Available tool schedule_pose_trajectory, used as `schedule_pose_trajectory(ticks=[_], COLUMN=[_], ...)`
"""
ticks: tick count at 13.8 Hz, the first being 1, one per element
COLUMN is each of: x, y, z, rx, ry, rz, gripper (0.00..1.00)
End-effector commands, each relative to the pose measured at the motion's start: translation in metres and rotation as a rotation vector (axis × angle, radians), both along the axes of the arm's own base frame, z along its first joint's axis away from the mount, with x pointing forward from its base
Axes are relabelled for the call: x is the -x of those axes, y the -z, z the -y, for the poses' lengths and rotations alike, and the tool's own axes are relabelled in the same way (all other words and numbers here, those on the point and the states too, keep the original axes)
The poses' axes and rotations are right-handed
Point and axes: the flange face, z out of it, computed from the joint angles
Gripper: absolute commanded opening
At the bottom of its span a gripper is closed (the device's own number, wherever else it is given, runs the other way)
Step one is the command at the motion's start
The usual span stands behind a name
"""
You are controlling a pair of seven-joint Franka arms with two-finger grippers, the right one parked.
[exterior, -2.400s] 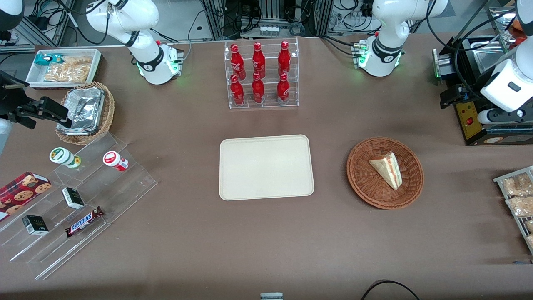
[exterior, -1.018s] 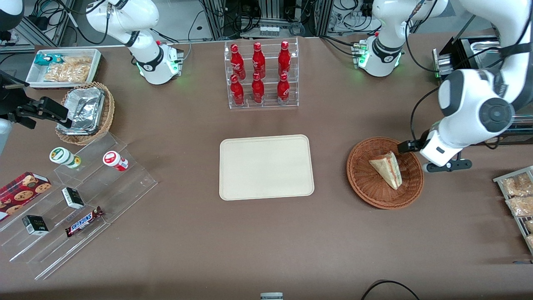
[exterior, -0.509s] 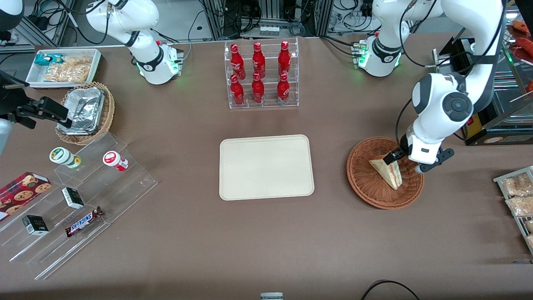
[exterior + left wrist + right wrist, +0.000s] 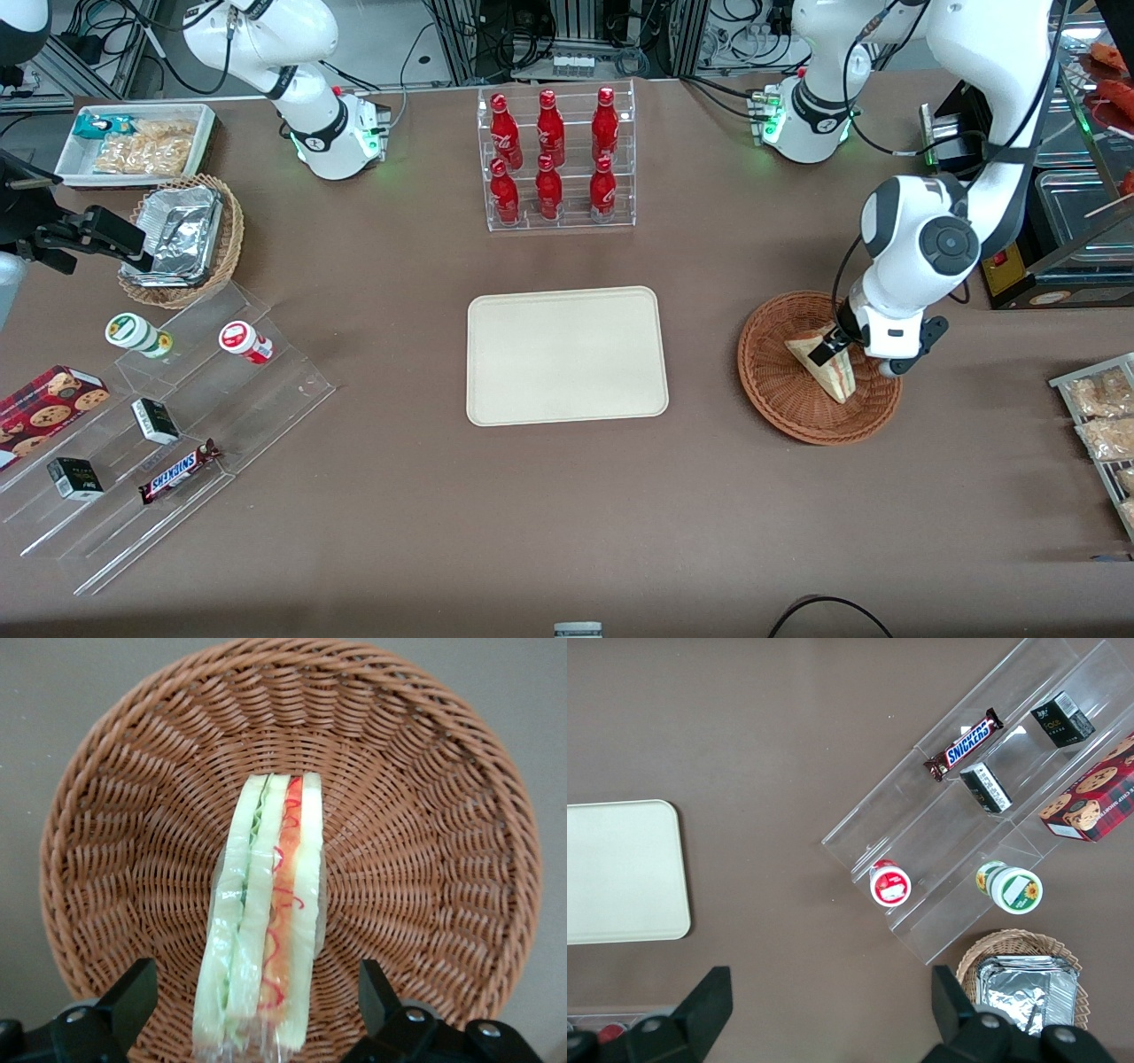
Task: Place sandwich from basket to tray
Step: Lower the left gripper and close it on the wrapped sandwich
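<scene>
The gripper hangs low over the wicker basket, its fingers spread wide either side of the sandwich, not touching it

Woven wicker basket, clear-wrapped sandwich, matt tray.

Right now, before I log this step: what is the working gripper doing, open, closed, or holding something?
Gripper: open, fingers either side of the sandwich in the basket, holding nothing.
</scene>
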Motion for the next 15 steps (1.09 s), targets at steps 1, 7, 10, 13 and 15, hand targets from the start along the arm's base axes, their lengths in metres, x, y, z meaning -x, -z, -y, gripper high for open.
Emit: schedule_pose_trajectory(ticks=[1, 7, 10, 13, 15], x=[0.000, 0.002, -0.017, -0.025, -0.028], y=[0.020, 0.013, -0.026, -0.047, -0.049], z=[-0.001, 0.001, 0.008, 0.045, 0.073], rx=[0.005, -0.009, -0.019, -0.016, -0.003], ry=[-0.028, 0.000, 0.052, 0.262, 0.483], rz=[-0.012, -0.070, -0.131, -0.156, -0.145], gripper=[1.00, 0.10, 0.09, 0.09, 0.10])
